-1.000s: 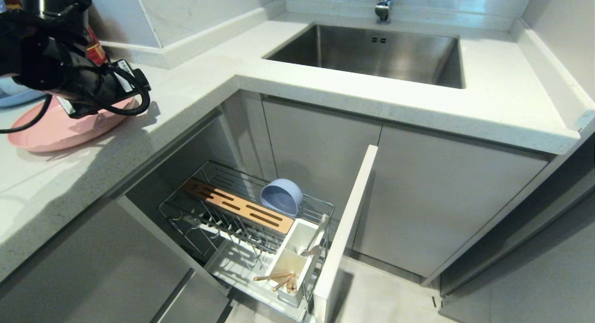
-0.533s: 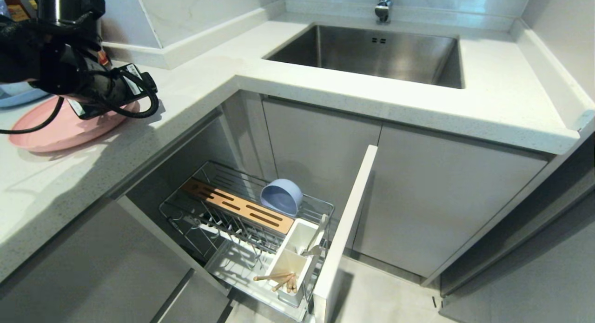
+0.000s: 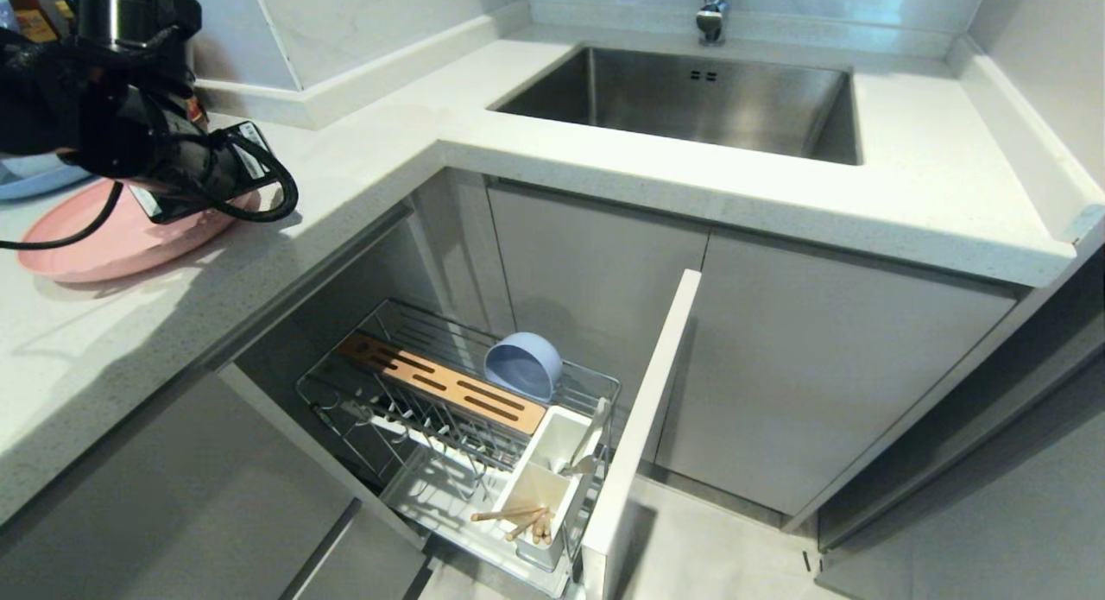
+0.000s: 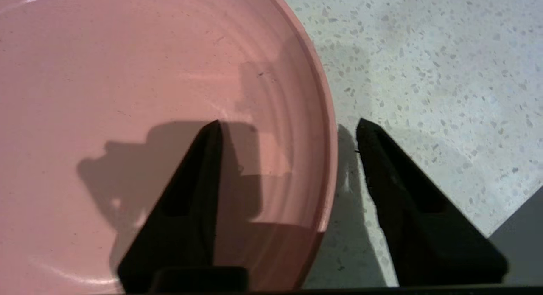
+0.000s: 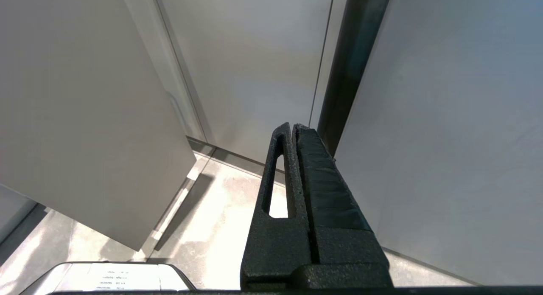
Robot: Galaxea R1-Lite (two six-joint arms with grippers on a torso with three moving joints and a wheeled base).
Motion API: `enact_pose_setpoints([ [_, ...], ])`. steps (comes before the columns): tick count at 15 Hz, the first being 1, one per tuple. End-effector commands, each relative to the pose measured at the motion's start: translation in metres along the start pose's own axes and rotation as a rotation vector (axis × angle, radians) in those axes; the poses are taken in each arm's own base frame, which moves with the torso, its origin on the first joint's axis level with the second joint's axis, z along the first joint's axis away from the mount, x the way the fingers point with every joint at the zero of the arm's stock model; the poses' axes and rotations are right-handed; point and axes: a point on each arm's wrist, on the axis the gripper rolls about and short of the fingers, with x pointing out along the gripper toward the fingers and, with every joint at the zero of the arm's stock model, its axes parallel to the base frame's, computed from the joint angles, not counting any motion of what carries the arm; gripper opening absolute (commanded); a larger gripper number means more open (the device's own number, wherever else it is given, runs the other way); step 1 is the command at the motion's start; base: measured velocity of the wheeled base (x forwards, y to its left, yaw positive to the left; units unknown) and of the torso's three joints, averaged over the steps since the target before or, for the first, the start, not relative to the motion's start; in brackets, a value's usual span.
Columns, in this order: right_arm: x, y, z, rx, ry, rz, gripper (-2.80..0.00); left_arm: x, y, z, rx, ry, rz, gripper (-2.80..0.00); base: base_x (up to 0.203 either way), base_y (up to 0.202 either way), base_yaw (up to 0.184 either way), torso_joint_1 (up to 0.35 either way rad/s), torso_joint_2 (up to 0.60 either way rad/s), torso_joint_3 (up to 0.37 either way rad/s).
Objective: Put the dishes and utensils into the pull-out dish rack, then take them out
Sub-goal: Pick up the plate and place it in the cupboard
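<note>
Loading step: my left hand (image 4: 288, 129), fingers spread astride the pink plate's (image 4: 148, 95) rim on the worktop (image 4: 424, 53); next, pinch and lift.

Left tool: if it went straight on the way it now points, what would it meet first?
Probably the pink plate's rim. The left tool straddles that rim, one finger over the plate, the other over the counter. How near it is cannot be told.

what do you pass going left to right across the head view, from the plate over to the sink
pink plate → left hand, above the plate's right edge → wooden knife block in the pull-out dish rack → blue-grey bowl → pale-grey cabinet front → sink
</note>
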Motion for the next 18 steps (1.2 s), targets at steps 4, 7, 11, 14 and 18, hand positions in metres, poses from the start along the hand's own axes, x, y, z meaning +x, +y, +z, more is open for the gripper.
enact_pose_setpoints([
  [4,0.0,0.0,0.0,0.0,0.0,0.0,-2.8,-0.002,-0.002,-0.001,0.002,-0.001,0.007,-2.8,0.0,0.0,0.0,0.0,0.0,0.0],
  [7,0.0,0.0,0.0,0.0,0.0,0.0,-2.8,-0.012,0.001,0.003,-0.009,-0.016,-0.005,-2.8,0.0,0.0,0.0,0.0,0.0,0.0],
  [11,0.0,0.0,0.0,0.0,0.0,0.0,-2.8,-0.027,0.006,0.011,-0.025,-0.044,-0.02,-2.8,0.0,0.0,0.0,0.0,0.0,0.0],
  [14,0.0,0.0,0.0,0.0,0.0,0.0,-2.8,-0.051,0.015,0.023,-0.051,-0.092,-0.04,-2.8,0.0,0.0,0.0,0.0,0.0,0.0],
  [18,0.0,0.0,0.0,0.0,0.0,-0.001,-2.8,-0.089,0.023,0.044,-0.114,-0.21,-0.051,-2.8,0.0,0.0,0.0,0.0,0.0,0.0],
])
